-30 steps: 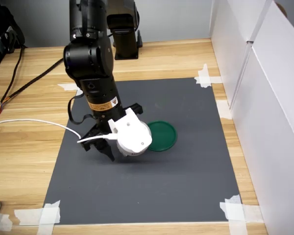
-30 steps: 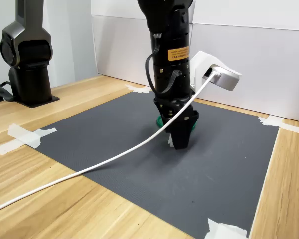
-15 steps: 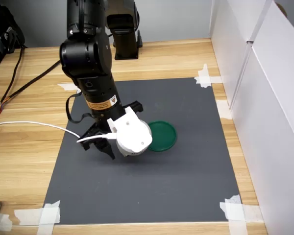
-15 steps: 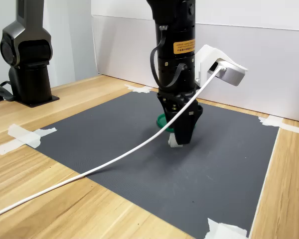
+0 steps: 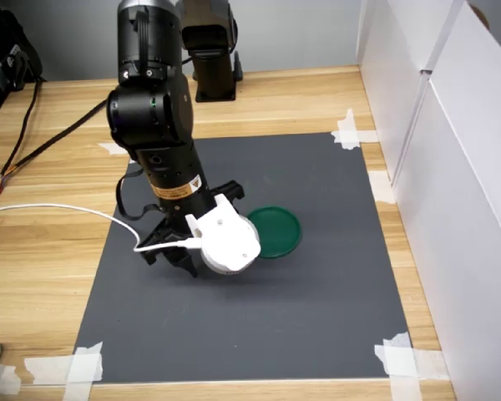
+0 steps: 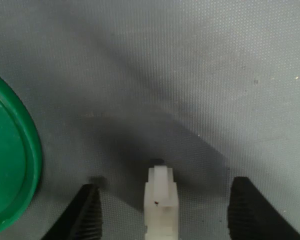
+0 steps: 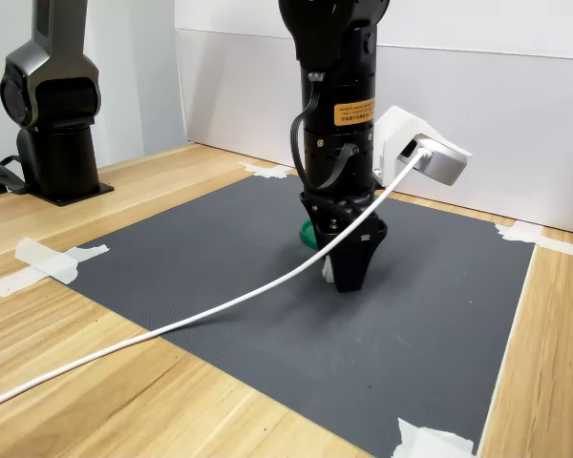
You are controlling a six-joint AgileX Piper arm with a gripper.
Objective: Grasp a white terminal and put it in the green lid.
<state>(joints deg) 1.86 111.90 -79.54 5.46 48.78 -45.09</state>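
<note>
Between the open jaws, clear of both, stands the white terminal [image 6: 160,200], the green lid [image 6: 10,170] just beside.

white terminal [image 6: 160,202]: notched, on mat | green lid [image 6: 10,165]: flat, nearby, apart

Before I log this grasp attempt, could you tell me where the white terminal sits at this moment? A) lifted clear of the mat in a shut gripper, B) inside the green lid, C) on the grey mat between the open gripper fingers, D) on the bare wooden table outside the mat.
C: in the wrist view the white terminal stands on the grey mat between the two spread fingers, apart from both, with the green lid off to one side.
</note>
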